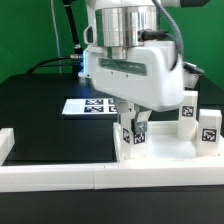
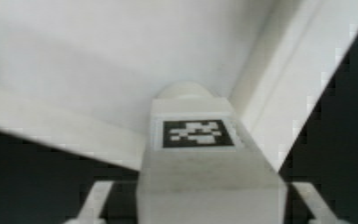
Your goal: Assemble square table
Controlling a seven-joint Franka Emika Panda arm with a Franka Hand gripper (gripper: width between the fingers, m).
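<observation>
Gripper [image 1: 134, 128] clenched on tagged leg [image 2: 197, 150], held upright. We keep leg vertical, turn it in square top [image 1: 165, 150] corner socket to screw it in.

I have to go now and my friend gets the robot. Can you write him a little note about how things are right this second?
Gripper: shut on one tagged leg, holding it upright on the table top.
Where things are: the table top lies against the white border wall. Two more legs stand at the exterior view's right. The marker board lies flat behind.
Done: one leg picked up.
Left: this leg is not screwed tight in a corner socket yet. I cannot see a fourth leg, and I cannot tell whether any leg is attached.
</observation>
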